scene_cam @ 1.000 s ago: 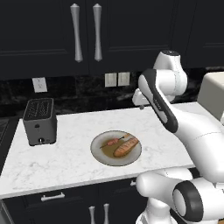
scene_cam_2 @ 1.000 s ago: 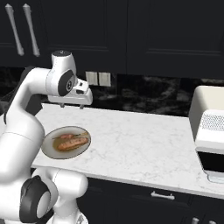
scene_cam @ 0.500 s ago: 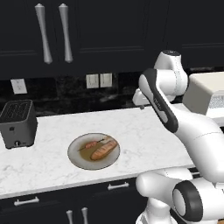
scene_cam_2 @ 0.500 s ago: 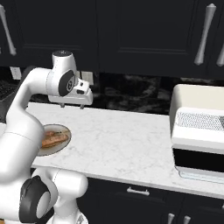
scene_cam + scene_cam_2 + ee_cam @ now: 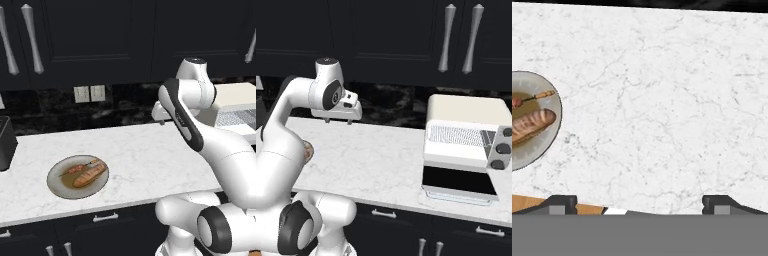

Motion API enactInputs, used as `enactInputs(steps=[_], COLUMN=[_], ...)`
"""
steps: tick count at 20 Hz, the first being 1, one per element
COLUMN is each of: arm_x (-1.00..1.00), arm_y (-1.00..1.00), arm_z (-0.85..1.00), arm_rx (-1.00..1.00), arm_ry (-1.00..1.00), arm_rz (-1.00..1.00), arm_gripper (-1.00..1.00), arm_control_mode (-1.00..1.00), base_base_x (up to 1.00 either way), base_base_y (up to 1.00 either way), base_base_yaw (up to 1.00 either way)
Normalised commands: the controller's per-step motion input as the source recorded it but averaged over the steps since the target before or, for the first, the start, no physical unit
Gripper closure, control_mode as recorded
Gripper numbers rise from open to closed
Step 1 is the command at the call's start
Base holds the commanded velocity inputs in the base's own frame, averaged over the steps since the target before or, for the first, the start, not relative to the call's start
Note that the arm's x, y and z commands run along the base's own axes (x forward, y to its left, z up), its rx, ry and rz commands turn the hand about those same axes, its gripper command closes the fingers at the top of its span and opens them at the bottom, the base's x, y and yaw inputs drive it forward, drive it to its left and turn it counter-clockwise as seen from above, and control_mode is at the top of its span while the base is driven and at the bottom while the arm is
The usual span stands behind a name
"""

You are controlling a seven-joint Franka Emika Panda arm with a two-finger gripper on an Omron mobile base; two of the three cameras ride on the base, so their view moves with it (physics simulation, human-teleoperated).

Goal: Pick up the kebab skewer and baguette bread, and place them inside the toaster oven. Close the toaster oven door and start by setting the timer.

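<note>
We see our gripper [image 5: 337, 121] hanging in the air above the white marble surface [image 5: 145, 155], its two fingers [image 5: 560, 202] spread wide with nothing between them; in the hand view the dark tips stand far apart at the bottom, over bare marble. Off to the arm's left, a grey plate [image 5: 56, 186] sits on the surface, well apart from the gripper. On it lie the baguette bread [image 5: 90, 175], a golden-brown loaf, and just beside it, on the side nearer the wall, the kebab skewer [image 5: 80, 168], a thin stick with reddish chunks. In the hand view the same plate sits at the left edge, with the loaf and one end of the skewer in sight. At the far right of the surface stands the toaster oven [image 5: 466, 142], cream-white, with dark knobs [image 5: 501, 148] down its right side. The toaster oven door [image 5: 458, 194] is dropped open, leaving a pale cavity behind it. A dark slot toaster [image 5: 6, 144] shows at the left edge of the left base view. Black cabinets with silver handles [image 5: 446, 38] hang above, and a pair of pale wall outlets [image 5: 89, 93] is set into the dark backsplash.
</note>
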Motion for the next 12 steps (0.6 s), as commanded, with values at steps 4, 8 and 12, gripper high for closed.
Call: enactInputs(steps=[4, 8, 12], arm_x=[0.0, 0.0, 0.0], arm_y=[0.0, 0.0, 0.0], arm_z=[0.0, 0.0, 0.0], arm_rx=[0.0, 0.0, 0.0], arm_ry=[0.0, 0.0, 0.0], arm_rz=[0.0, 0.0, 0.0], arm_gripper=[-1.0, -1.0, -1.0], arm_control_mode=[1.0, 1.0, 1.0], base_base_x=[0.05, 0.04, 0.07], base_base_y=[-0.51, -0.46, -0.44], base_base_yaw=[0.0, 0.0, 0.0])
